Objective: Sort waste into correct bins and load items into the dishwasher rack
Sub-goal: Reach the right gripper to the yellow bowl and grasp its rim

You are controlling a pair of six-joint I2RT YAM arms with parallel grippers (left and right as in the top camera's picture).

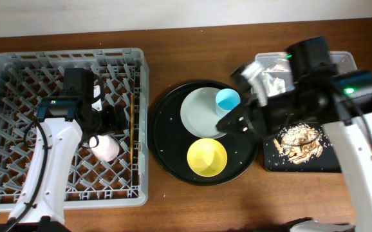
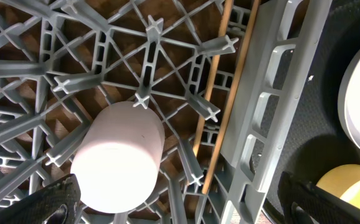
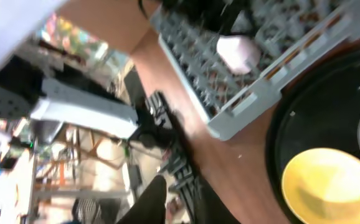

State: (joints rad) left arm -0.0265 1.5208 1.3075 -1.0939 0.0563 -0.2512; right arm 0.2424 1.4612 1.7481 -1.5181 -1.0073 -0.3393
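Observation:
The grey dishwasher rack (image 1: pixel 6 187) fills the left. A pink cup (image 1: pixel 105 147) lies in it beside the wooden chopsticks (image 1: pixel 132 125). My left gripper (image 1: pixel 112 122) hovers over the cup. In the left wrist view it is wide open (image 2: pixel 180 208), with the cup (image 2: pixel 118 155) between and below the fingers and the chopsticks (image 2: pixel 230 93) to the right. The plate (image 1: pixel 199 113), light-blue cup (image 1: pixel 227 100) and yellow bowl (image 1: pixel 206 156) sit on the round tray. My right gripper (image 1: pixel 228 122) is at the plate's right edge. Its wrist view is blurred and tilted.
The round black tray (image 1: pixel 163 142) lies at the centre. The clear tub (image 1: pixel 347 61) at the back right holds the white tissue (image 1: pixel 273 80). The shallow black tray (image 1: pixel 327 164) in front of it holds beige food scraps (image 1: pixel 298 136). The right arm spans both bins.

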